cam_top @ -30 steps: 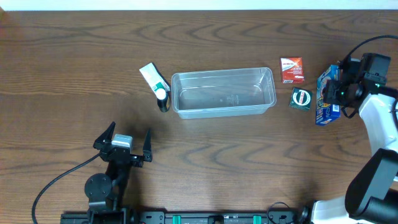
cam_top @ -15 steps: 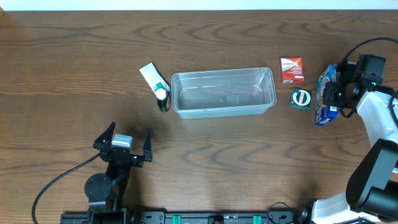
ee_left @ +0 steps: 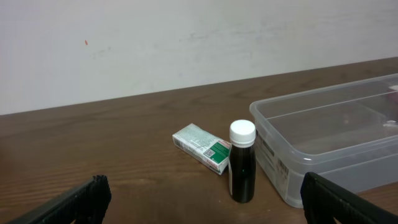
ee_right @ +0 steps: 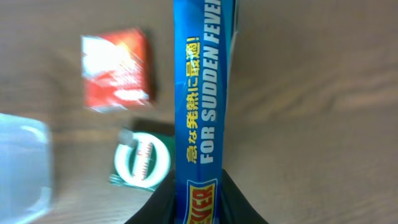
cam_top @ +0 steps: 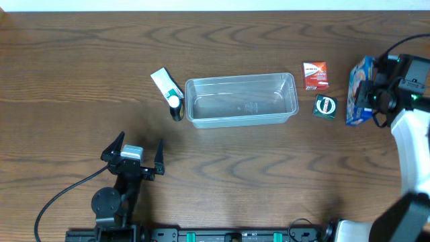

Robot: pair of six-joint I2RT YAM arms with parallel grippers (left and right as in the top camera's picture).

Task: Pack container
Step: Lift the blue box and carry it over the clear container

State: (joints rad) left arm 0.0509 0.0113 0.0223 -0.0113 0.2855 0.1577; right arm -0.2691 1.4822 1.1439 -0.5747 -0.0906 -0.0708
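Near the right edge of the desk [cam_top: 269,181], the right pincer [ee_right: 199,206] is clamping a long blue box [cam_top: 360,91] printed "FOR SUDDEN FEVER". The right wrist view is showing the carton running straight out from between the two dark fingers, its narrow face toward the camera. Whether the box is resting on the wood or hanging clear of it I cannot tell.

The container [cam_top: 228,101] is lying empty around the middle of the desk's width, closer to the far edge than the near one, with its long side running parallel to that edge. Between it and the blue box, a small red box [cam_top: 315,75] and a green packet bearing a white ring [cam_top: 325,106] are lying apart from each other, the red one nearer the far edge. At the tub's left end a white-and-green carton [cam_top: 163,83] is lying flat, and a dark bottle with a white cap [ee_left: 242,162] is standing upright just beside the wall.

Toward the near edge, left of centre, the left pincer [cam_top: 138,153] is hanging spread wide, gripping nothing.

Judging by this, the first pick is in hand and nothing is packed. The next move is calling for a lift high enough to pass over the red box and green packet, a carry toward the tub, and a turn laying the box along its length before release.
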